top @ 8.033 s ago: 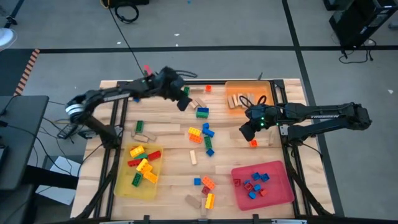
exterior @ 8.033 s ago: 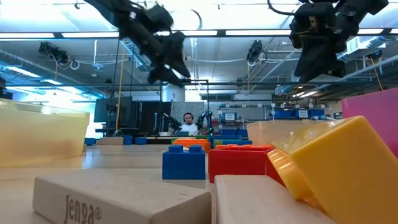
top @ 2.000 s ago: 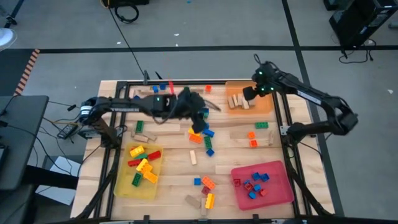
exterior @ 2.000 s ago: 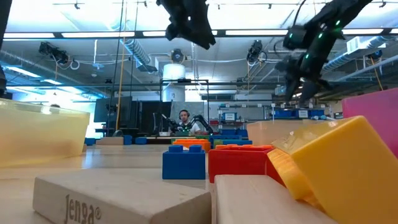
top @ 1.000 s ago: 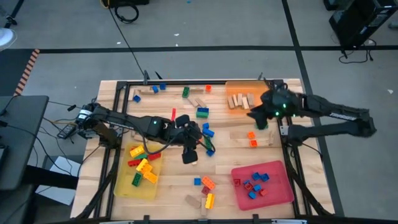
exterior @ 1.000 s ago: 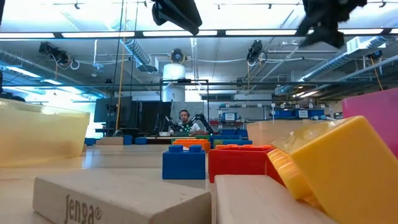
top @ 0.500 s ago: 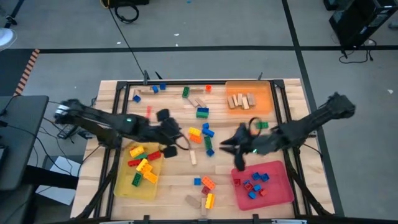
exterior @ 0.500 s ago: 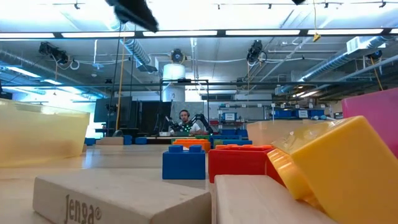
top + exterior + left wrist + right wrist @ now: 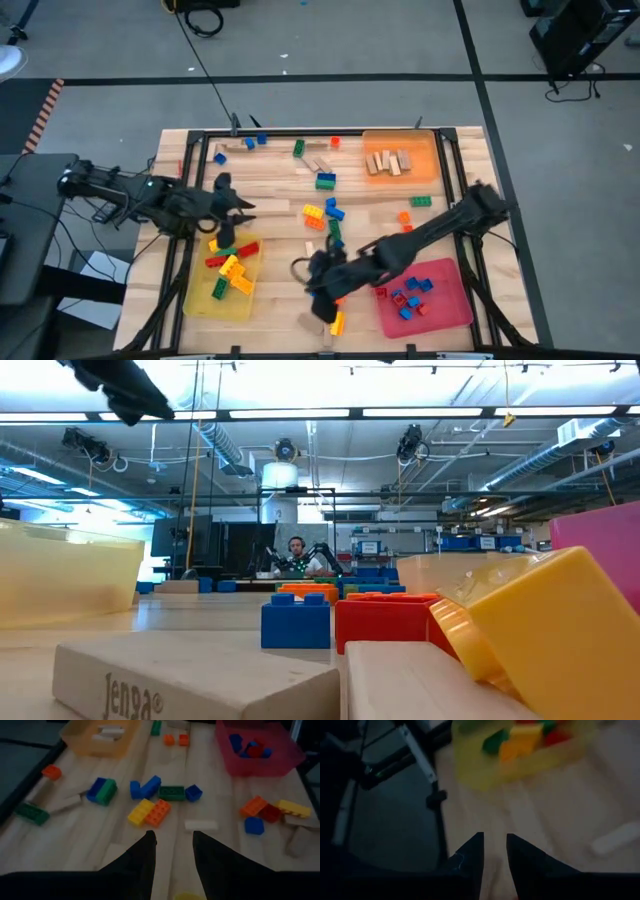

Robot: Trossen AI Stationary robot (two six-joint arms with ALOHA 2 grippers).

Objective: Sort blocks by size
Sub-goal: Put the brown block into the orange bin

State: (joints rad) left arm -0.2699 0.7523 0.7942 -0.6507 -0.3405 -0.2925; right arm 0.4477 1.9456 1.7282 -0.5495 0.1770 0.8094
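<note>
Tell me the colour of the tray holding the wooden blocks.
Orange tray; clearest in the high view.

1. Three trays sit on the table: one yellow tray (image 9: 197, 301), one orange tray (image 9: 425, 172), one red tray (image 9: 452, 310).
2. Four tan wooden blocks (image 9: 388, 161) lie in the orange tray.
3. Two robot arms reach over the table.
4. One person (image 9: 296, 557) shows in the room behind.

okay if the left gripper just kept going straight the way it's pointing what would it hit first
Probably bare table first. The left gripper, fingers apart and empty, points across the wood toward the small tan wooden block; the yellow-and-orange brick pair sits slightly aside. Depth is unclear.
</note>
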